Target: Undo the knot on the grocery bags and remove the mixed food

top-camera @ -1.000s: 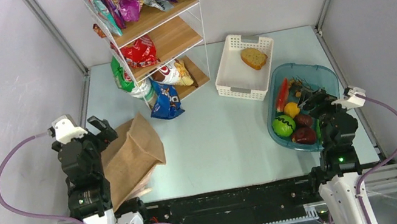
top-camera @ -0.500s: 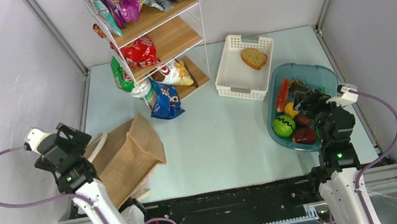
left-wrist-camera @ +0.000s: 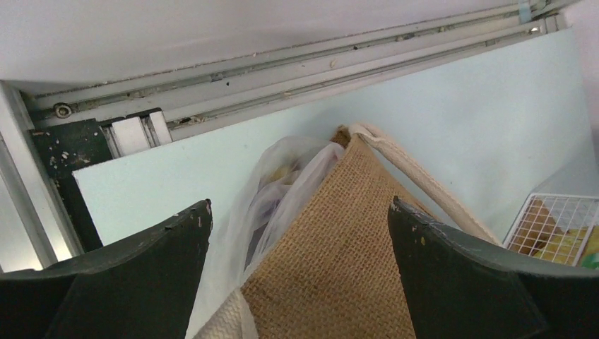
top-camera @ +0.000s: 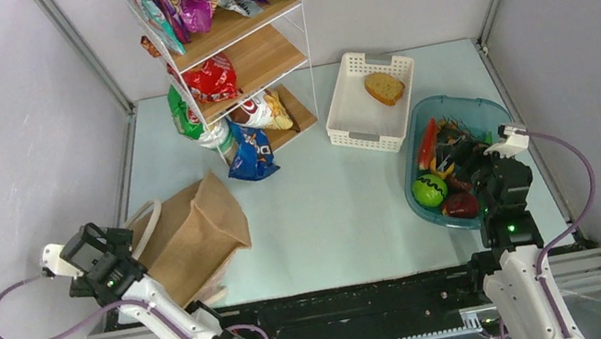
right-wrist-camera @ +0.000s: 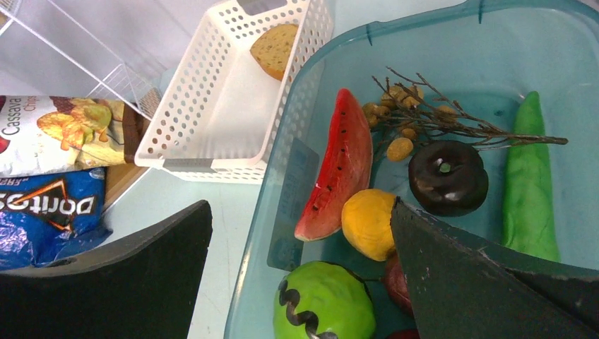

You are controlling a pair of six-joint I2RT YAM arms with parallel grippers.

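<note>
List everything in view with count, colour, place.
brown bag: one, brown, near left
clear plastic bag: one, clear, against the brown bag
shelf rack: one, white wire, far left
snack packets: several, mixed colours, on the rack
Doritos bag: one, blue, at the rack's foot
basket: one, white, far centre
bread slice: one, brown, in the basket
tub: one, blue-tinted, right
food pieces: several, mixed colours, in the tub
left gripper: one, black, open, beside the brown bag
right gripper: one, black, open, over the tub
</note>
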